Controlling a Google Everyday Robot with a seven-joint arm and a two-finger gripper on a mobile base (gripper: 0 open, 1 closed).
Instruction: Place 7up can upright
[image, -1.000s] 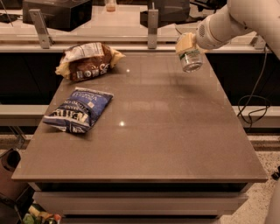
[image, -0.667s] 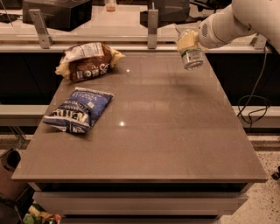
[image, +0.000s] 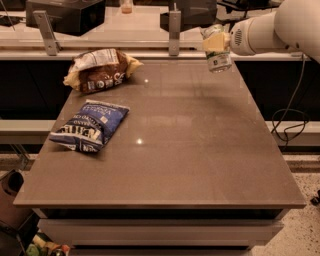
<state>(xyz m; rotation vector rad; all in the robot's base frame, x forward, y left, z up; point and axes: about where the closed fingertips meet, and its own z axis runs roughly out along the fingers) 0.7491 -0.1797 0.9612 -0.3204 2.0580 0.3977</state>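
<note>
Gripper (image: 216, 43) closed on can (image: 220, 61), gripping upper part; can hangs below fingers, near upright (small tilt, I think), in air above far edge of table (image: 190, 145). Risk: release too high or tilted, can topples, rolls off edge. Brown bag (image: 97, 70), blue bag (image: 90, 125) well left of gripper. Arm (image: 270, 30) reaches in from right, about level.

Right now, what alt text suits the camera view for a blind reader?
The gripper holds the 7up can roughly upright over the table near its far right edge. A brown chip bag and a blue chip bag lie on its left side.
</note>
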